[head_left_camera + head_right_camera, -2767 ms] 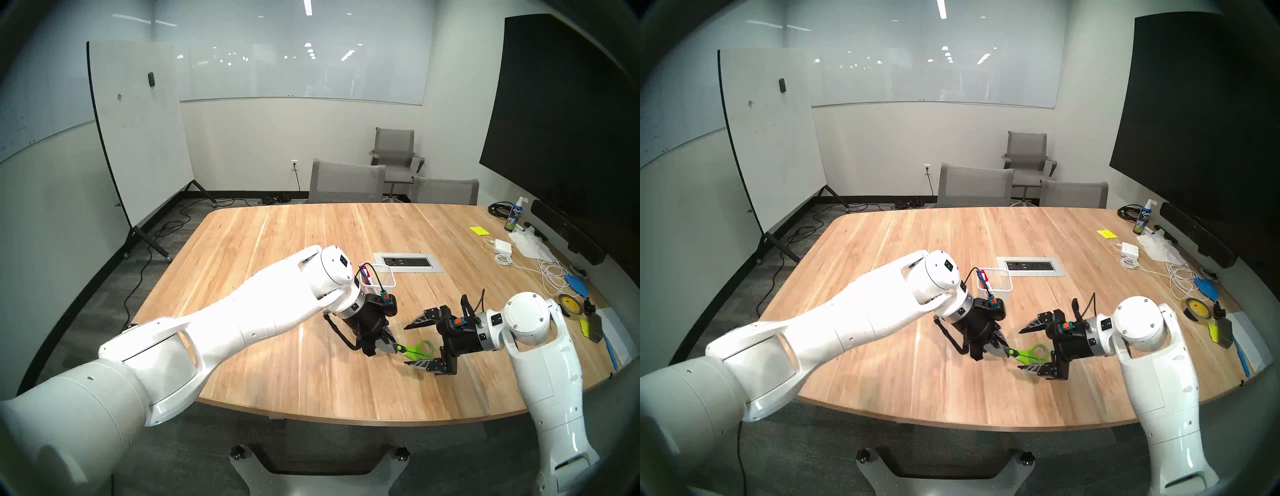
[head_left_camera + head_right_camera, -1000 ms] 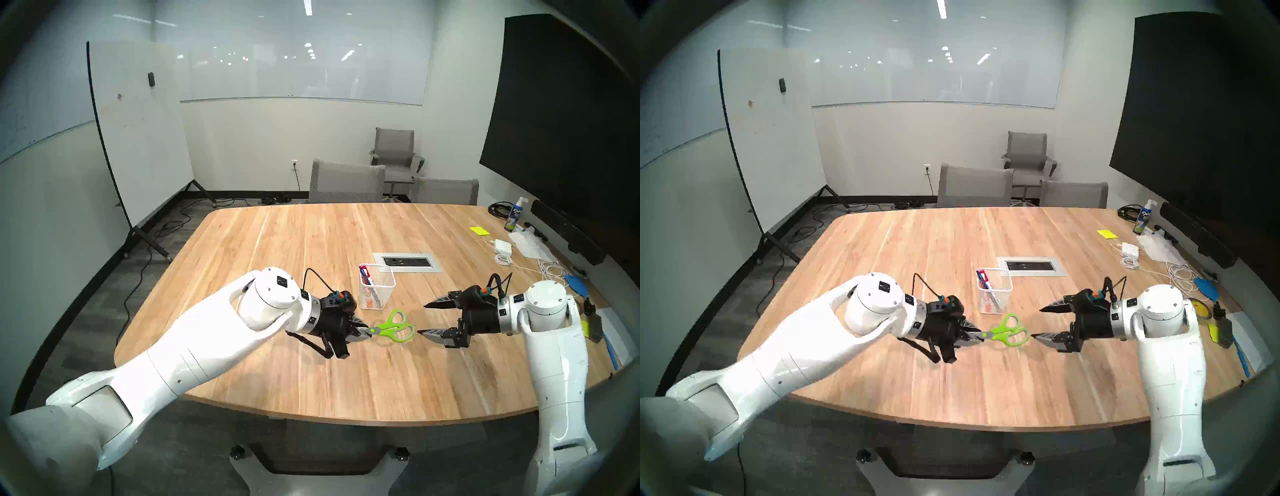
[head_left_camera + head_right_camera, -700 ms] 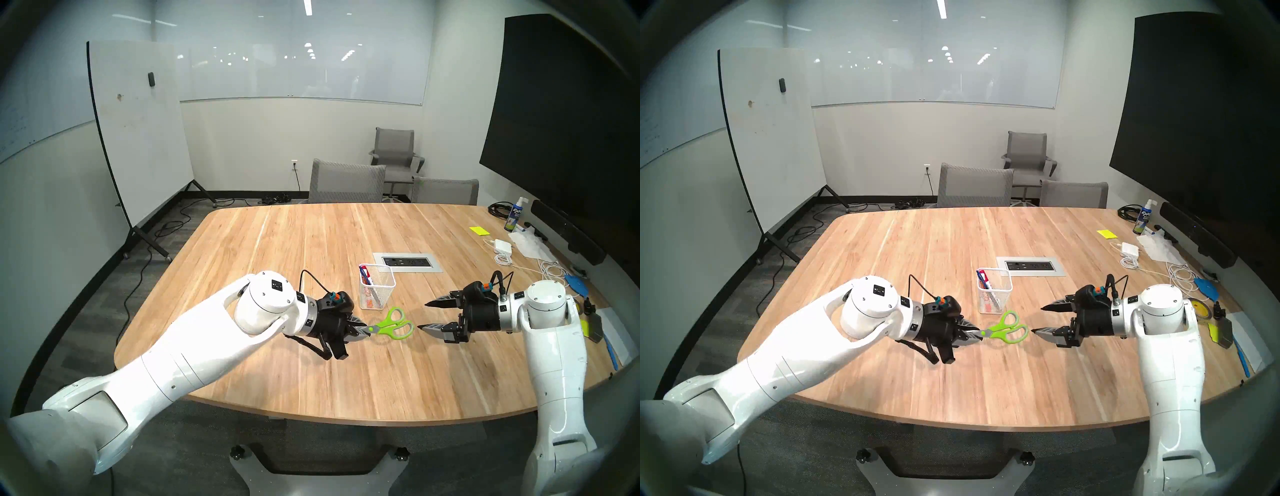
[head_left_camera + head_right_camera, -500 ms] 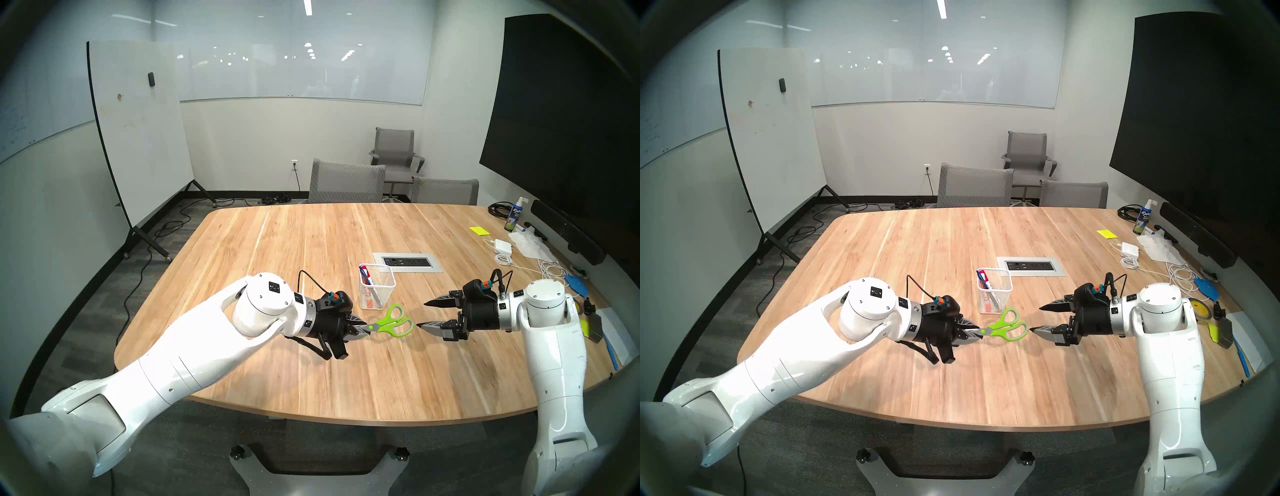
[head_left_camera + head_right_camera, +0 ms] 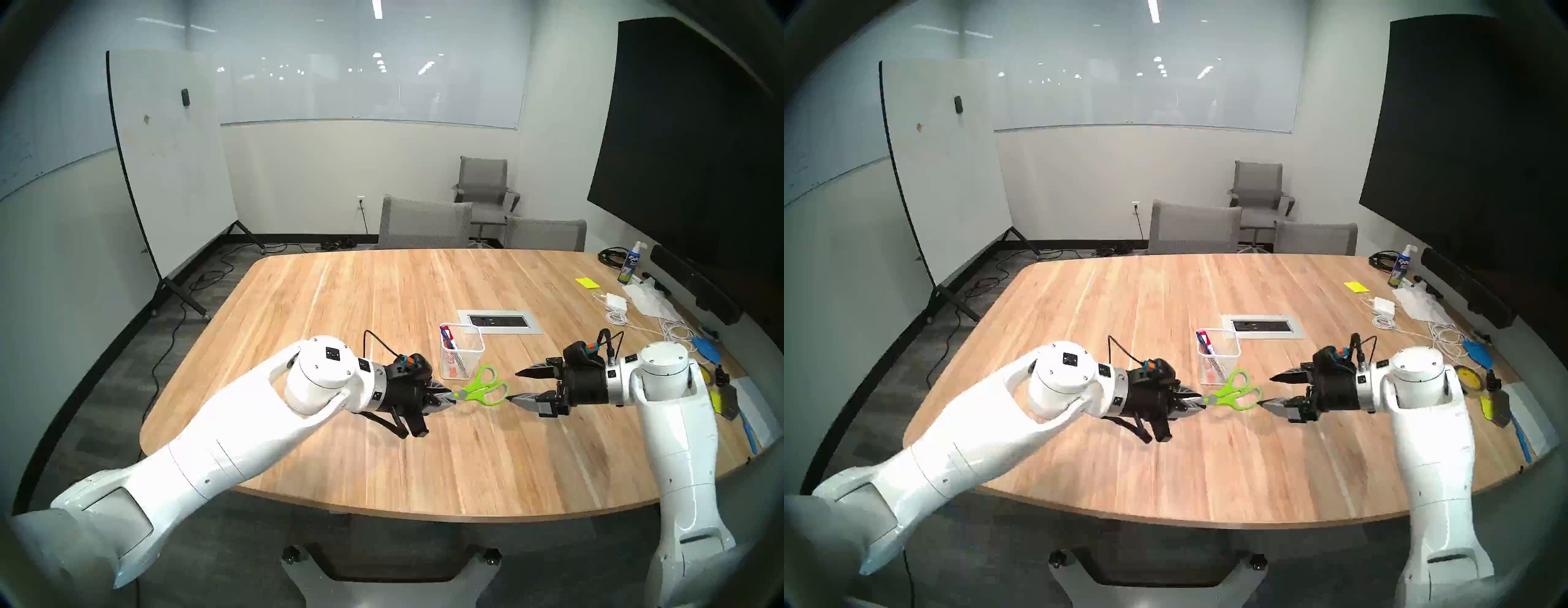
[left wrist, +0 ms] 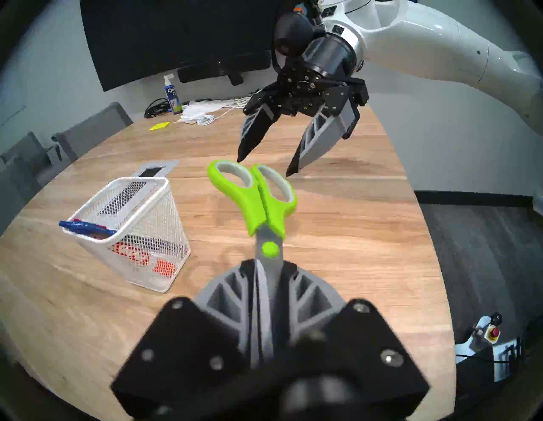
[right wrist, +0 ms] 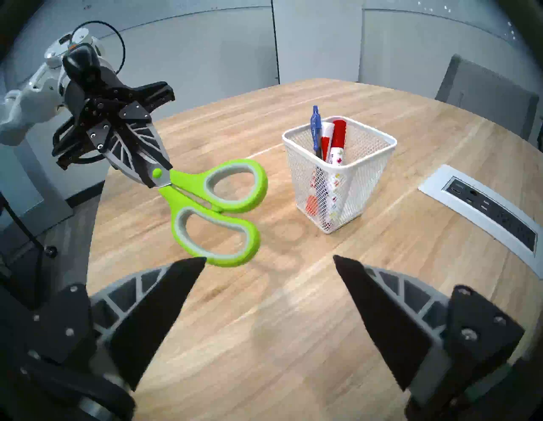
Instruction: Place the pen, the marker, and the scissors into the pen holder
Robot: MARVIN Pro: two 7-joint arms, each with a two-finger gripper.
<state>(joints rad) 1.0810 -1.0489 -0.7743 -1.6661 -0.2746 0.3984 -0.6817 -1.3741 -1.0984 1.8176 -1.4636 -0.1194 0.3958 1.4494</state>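
My left gripper (image 5: 449, 399) (image 7: 152, 173) is shut on the blades of the lime-green scissors (image 5: 483, 388) (image 5: 1236, 395) (image 6: 258, 200) (image 7: 217, 211), held above the table with the handles pointing at my right gripper. My right gripper (image 5: 515, 384) (image 6: 264, 167) (image 7: 269, 261) stands open just right of the handles, one fingertip almost touching a loop. The white mesh pen holder (image 5: 462, 354) (image 6: 132, 235) (image 7: 338, 176) stands just behind the scissors. Inside it are the blue pen (image 7: 315, 129) and red-capped markers (image 7: 338, 138).
A grey power socket panel (image 5: 500, 321) is set into the wooden table (image 5: 382, 458) behind the holder. Cables, a charger, a spray bottle (image 5: 630, 265), yellow notes and tape clutter the table's right edge. Grey chairs stand beyond the far edge.
The left gripper lifted the scissors off the table and swung them level; over the last second they rose slightly. The right gripper, still open, crept left toward the handles.
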